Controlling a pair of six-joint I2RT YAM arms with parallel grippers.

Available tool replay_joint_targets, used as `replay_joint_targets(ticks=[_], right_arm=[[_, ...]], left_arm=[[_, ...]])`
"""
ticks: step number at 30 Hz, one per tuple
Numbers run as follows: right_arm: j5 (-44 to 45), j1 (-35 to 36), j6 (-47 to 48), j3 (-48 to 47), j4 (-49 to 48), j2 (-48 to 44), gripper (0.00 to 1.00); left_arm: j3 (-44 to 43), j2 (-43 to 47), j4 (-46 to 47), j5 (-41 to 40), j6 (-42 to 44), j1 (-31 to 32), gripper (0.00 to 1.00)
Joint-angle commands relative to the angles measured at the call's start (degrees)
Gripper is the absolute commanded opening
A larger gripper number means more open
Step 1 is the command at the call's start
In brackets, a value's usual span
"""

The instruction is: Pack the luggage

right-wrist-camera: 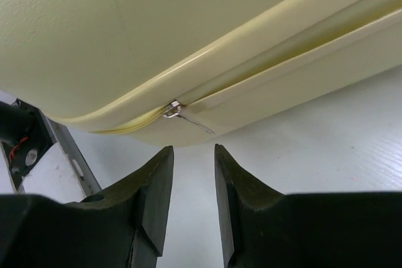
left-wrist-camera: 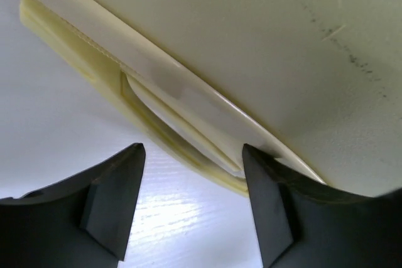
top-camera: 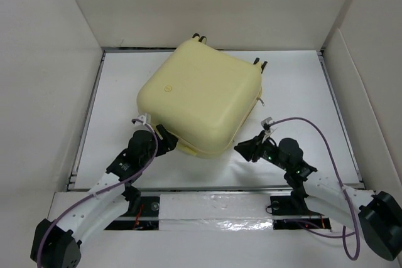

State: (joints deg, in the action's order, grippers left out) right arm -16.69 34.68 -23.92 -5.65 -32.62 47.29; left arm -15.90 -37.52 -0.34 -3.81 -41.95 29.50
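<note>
The luggage (top-camera: 200,96), a pale yellow hard-shell suitcase, lies shut on the white table, turned at an angle, its black wheels at the far side. My left gripper (top-camera: 169,137) sits at its near left corner, open, with only table between the fingers; its wrist view shows the shell (left-wrist-camera: 264,36) and the recessed handle (left-wrist-camera: 182,136) just ahead of the gripper (left-wrist-camera: 193,150). My right gripper (top-camera: 242,149) is open by a narrow gap off the near right corner. In its wrist view the metal zipper pull (right-wrist-camera: 179,114) hangs just above the gripper (right-wrist-camera: 194,150), untouched.
White walls (top-camera: 50,61) enclose the table on the left, back and right. A raised white ledge (top-camera: 207,205) with the arm bases runs along the near edge. Purple cables (top-camera: 314,130) loop over each arm.
</note>
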Motion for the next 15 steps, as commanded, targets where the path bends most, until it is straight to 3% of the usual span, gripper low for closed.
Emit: replay_joint_targets(ticks=[1,4,5,6,9,15], right_arm=[[3.23,3.37,1.95,0.2,-2.89,-1.05,0.39],[6.64,6.35,2.39,-0.06,-1.75,-2.46,0.4],[8.32,6.37,2.91,-0.24,-1.4,-2.64,0.41],[9.47,7.06,3.35,-0.76,-0.96,-2.64,0.41],[11.15,7.07,5.28,-4.19,2.21,-0.54,0.43],[13.35,7.07,7.31,-5.59,-0.52,3.6,0.45]], left_arm=[[-5.62,0.78,4.12,3.37,3.46,0.39,0.63],[-4.32,3.06,3.68,2.85,3.46,0.39,0.59],[-3.88,3.93,3.5,2.67,3.2,0.39,0.5],[-3.44,4.73,3.42,2.58,3.28,0.39,0.3],[-2.83,4.39,2.97,3.46,3.98,0.39,0.11],[-2.55,0.26,7.9,12.25,5.3,1.0,0.08]])
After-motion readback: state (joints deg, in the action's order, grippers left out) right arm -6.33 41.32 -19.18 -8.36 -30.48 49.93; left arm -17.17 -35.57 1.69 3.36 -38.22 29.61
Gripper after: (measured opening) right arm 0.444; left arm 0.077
